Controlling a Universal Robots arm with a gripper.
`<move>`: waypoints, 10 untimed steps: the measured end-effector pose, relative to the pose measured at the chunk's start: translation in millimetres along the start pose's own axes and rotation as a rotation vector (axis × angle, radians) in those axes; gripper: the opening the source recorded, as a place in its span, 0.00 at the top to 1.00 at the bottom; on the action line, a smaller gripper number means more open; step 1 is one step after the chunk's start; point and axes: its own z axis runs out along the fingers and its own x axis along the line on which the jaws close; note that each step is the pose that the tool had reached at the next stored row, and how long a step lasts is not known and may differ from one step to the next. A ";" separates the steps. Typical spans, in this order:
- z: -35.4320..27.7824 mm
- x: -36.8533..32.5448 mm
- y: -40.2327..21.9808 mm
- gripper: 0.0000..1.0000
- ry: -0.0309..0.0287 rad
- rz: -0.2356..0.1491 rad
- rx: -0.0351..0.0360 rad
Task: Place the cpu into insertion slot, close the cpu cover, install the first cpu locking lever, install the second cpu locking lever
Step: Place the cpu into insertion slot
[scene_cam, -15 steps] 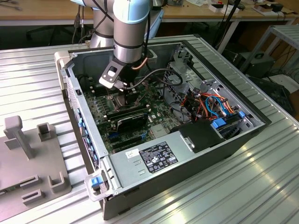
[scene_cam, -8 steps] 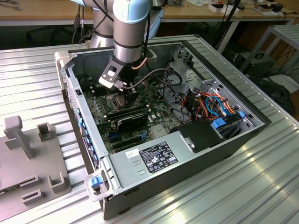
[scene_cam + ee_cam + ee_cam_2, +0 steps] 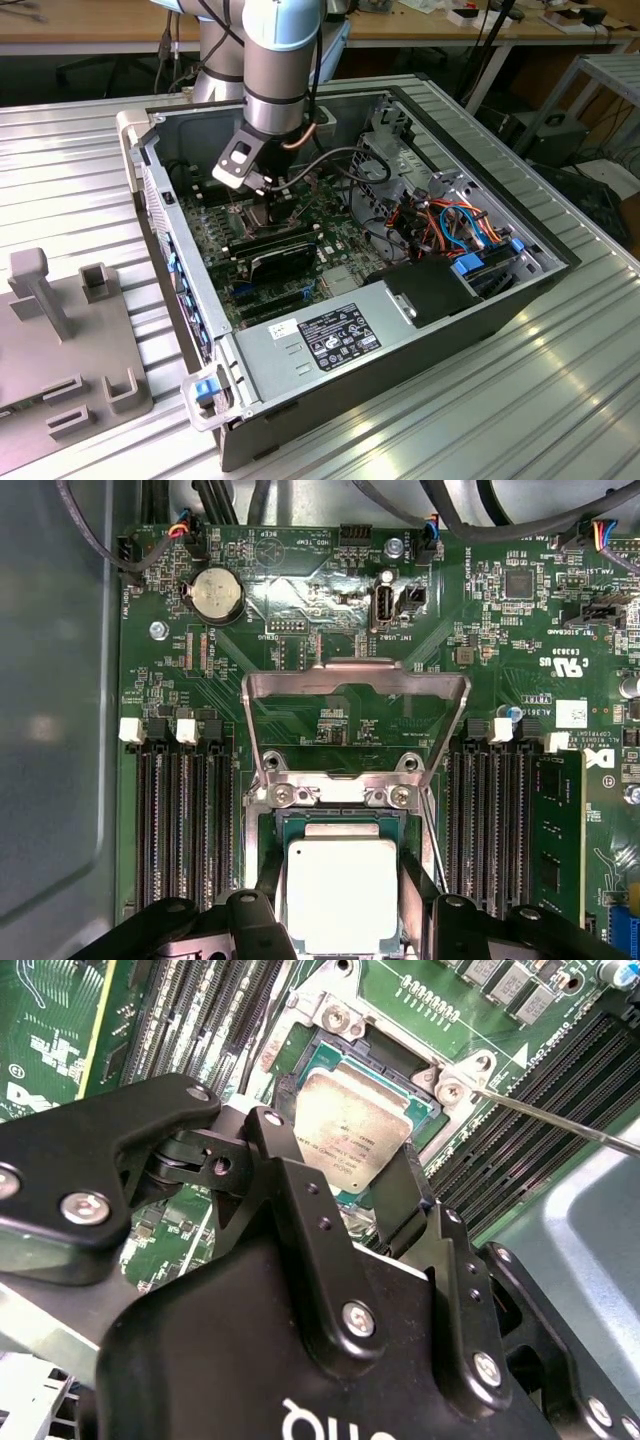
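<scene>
The fingers (image 3: 415, 890) are clamped on two opposite edges of the cpu (image 3: 340, 900). It lies flat in or just above the slot (image 3: 340, 825); I cannot tell whether it is seated. Beyond it the cover (image 3: 300, 677) lies swung open on the board. In the exterior view this is left of centre, inside the case (image 3: 450, 335) on the surface (image 3: 80, 170). The chip is probably light, stiff and delicate underneath, so its edges are the place to hold it.

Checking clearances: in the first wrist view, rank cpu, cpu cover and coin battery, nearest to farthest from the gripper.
1. cpu, right at the gripper.
2. cpu cover, swung open beyond the cpu.
3. coin battery, past the cover, off to one side.
</scene>
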 end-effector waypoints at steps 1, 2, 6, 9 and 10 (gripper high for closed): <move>0.0 0.0 0.3 0.45 0.0000 0.000 0.0001; 0.0 0.0 0.4 0.45 0.0001 0.000 0.0001; 0.1 0.1 1.7 0.45 0.0005 0.001 0.0008; 0.2 0.1 2.3 0.45 0.0009 0.001 0.0009; 0.2 0.1 2.3 0.45 0.0008 0.001 0.0009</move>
